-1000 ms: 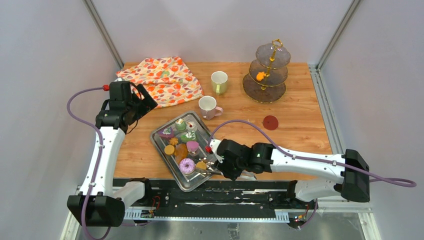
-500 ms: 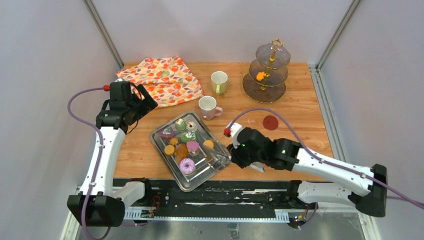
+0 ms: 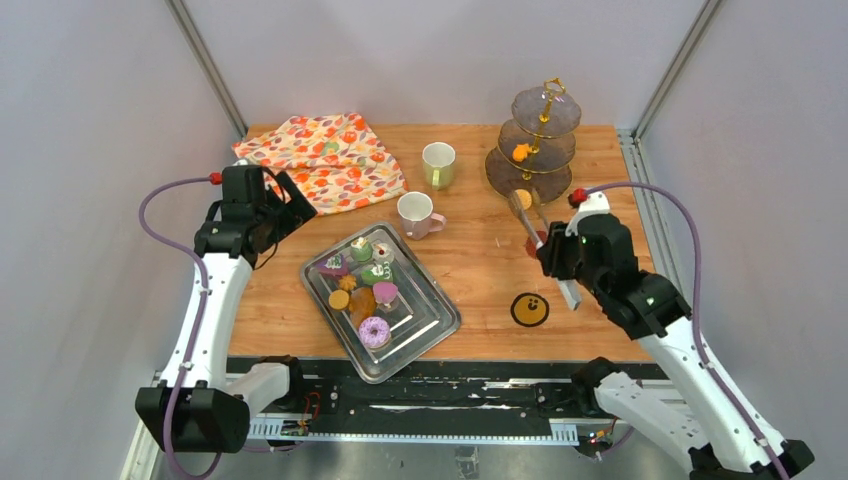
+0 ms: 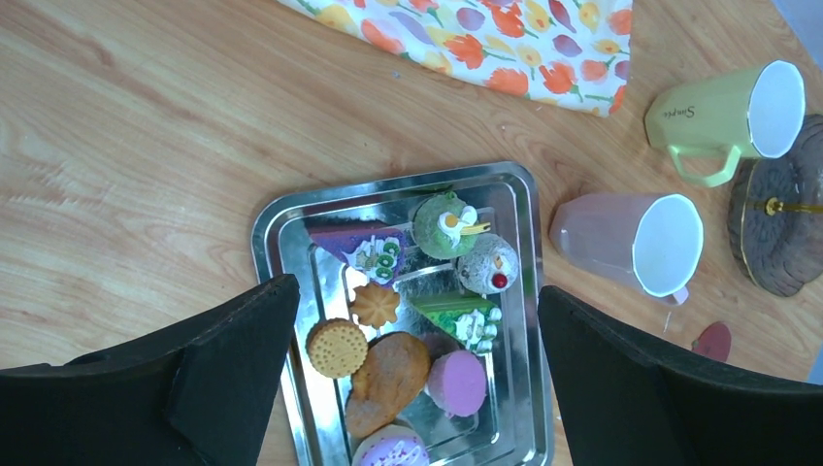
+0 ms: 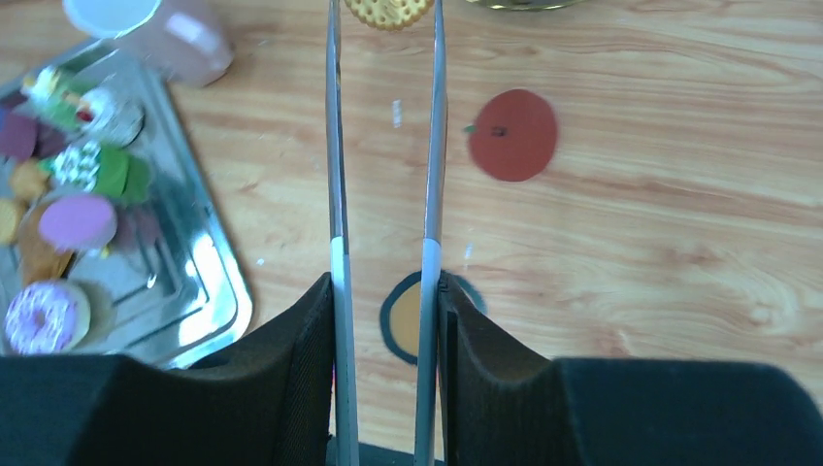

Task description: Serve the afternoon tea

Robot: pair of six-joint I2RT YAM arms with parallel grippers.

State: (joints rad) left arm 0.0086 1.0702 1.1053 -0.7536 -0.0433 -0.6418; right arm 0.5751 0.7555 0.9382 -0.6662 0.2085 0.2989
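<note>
Our right tool point(image 5: 386, 325) is clamped on the long tongs point(image 5: 333, 146), and their tips pinch an orange cookie point(image 5: 388, 10) right by the tiered stand point(image 3: 555, 185). We're mid-delivery! The cookie looks to be at the lowest plate, though contact is hard to judge. Next we need it over the rim, then a gentle release. The left tool point(image 4: 417, 296) hangs spread above the tray point(image 4: 277, 218) of pastries point(image 4: 388, 369). The pink mug point(image 4: 621, 243) and green mug point(image 4: 718, 112) wait on the surface.
</note>
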